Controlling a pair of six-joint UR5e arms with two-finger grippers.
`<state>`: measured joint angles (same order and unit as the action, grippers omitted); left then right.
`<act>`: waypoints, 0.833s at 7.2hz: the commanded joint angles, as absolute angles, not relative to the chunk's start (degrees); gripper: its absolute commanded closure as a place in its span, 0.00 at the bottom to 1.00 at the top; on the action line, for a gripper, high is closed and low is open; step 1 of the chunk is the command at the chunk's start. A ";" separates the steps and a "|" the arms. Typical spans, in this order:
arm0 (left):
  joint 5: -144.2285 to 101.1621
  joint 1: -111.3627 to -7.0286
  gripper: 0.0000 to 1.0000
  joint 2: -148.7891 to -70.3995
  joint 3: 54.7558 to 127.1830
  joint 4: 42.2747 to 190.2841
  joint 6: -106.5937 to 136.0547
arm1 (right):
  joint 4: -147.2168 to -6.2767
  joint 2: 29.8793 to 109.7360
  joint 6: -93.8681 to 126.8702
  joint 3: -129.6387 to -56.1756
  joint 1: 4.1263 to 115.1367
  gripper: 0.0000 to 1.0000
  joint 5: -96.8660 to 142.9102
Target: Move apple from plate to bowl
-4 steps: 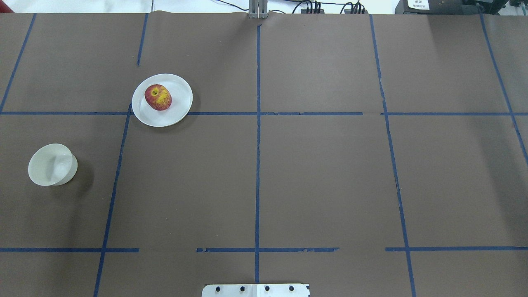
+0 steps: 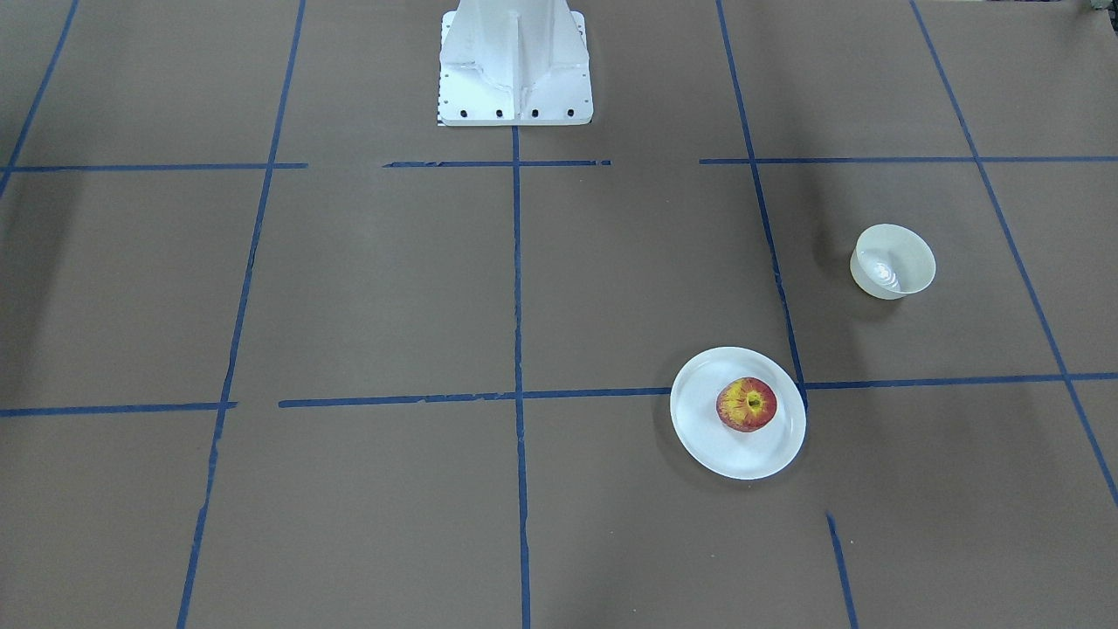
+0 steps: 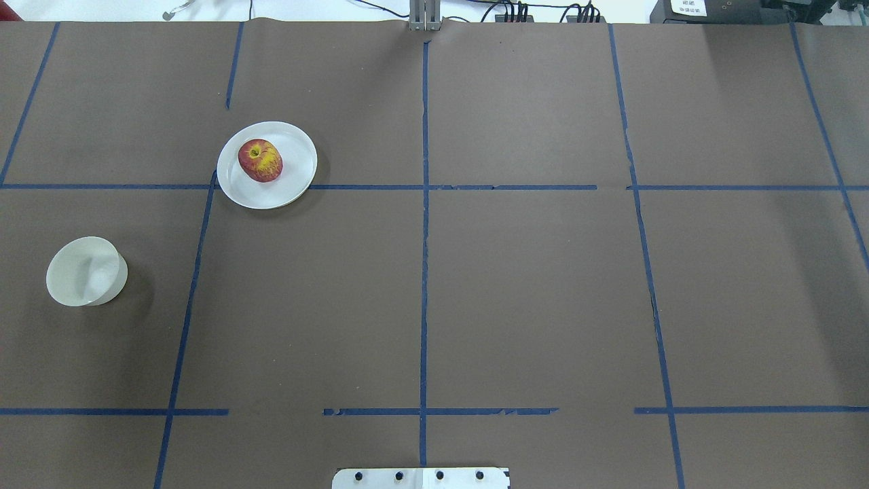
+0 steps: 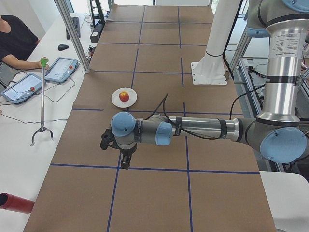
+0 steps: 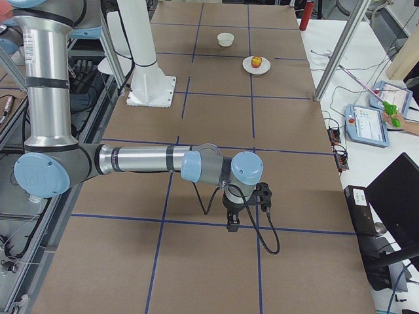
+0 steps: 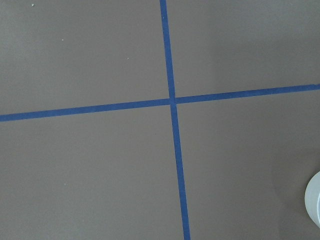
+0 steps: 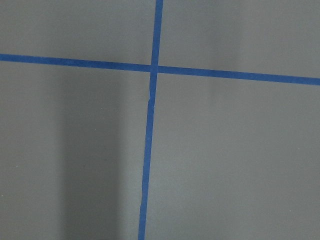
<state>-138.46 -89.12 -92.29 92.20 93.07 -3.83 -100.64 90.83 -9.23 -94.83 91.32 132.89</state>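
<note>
The red and yellow apple (image 3: pixel 260 160) lies on the white plate (image 3: pixel 292 183) at the far left of the table; both also show in the front view, apple (image 2: pixel 747 404) on plate (image 2: pixel 699 428). The off-white bowl (image 3: pixel 87 270) stands empty, apart from the plate, nearer the robot and further left, and also shows in the front view (image 2: pixel 893 261). The left gripper (image 4: pixel 124 162) hangs over the table's left end, away from the plate. The right gripper (image 5: pixel 231 226) hangs over the table's right end. I cannot tell whether either is open or shut.
Brown paper with blue tape lines covers the table (image 3: pixel 529 299). The robot's white base (image 2: pixel 514 61) stands at the near middle edge. A white curved edge (image 6: pixel 315 197) shows at the left wrist view's lower right. Operators' tablets (image 4: pixel 60 70) lie beside the table.
</note>
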 commanded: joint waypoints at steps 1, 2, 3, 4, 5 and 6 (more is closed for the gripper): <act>-138.34 -83.87 0.00 -97.27 93.85 93.34 9.40 | -100.63 90.79 -9.23 -94.83 91.32 0.00 132.89; -138.25 -78.98 0.00 -99.91 95.17 93.17 14.28 | -100.63 90.79 -9.23 -94.83 91.32 0.00 132.89; -138.25 -75.45 0.00 -100.80 97.62 93.34 18.33 | -100.63 90.88 -9.23 -94.83 91.32 0.00 132.89; -135.47 -69.93 0.00 -104.55 98.78 93.60 28.72 | -100.63 90.88 -9.23 -94.83 91.32 0.00 132.89; -131.61 -64.30 0.00 -109.38 98.53 93.52 35.70 | -100.63 90.79 -9.23 -94.83 91.32 0.00 132.89; -131.22 -59.03 0.00 -112.56 97.22 93.60 40.82 | -100.63 90.79 -9.23 -94.83 91.32 0.00 132.89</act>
<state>-133.11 -65.80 -107.99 98.04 93.52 33.10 -100.63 90.82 -9.23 -94.83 91.32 132.89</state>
